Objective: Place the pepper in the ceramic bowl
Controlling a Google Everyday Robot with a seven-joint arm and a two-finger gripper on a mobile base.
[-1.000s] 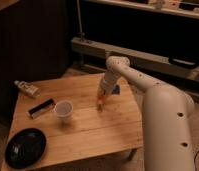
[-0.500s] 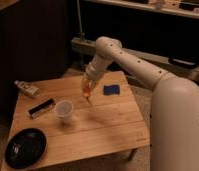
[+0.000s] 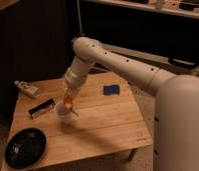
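My gripper (image 3: 68, 101) hangs over the left half of the wooden table, shut on the orange pepper (image 3: 68, 103), which points downward from its tip. It hovers just above the small white cup (image 3: 64, 114). The black ceramic bowl (image 3: 25, 147) sits at the table's front left corner, well to the left of and nearer than the gripper, with nothing in it that I can see.
A blue flat object (image 3: 111, 90) lies at the back right of the table (image 3: 108, 125). A dark flat bar (image 3: 41, 108) lies left of the cup, and a small bottle (image 3: 26, 89) lies on its side at the back left edge. Dark shelving stands behind.
The arm has swung leftward across the table carrying the pepper, from near the blue object to above the white cup.
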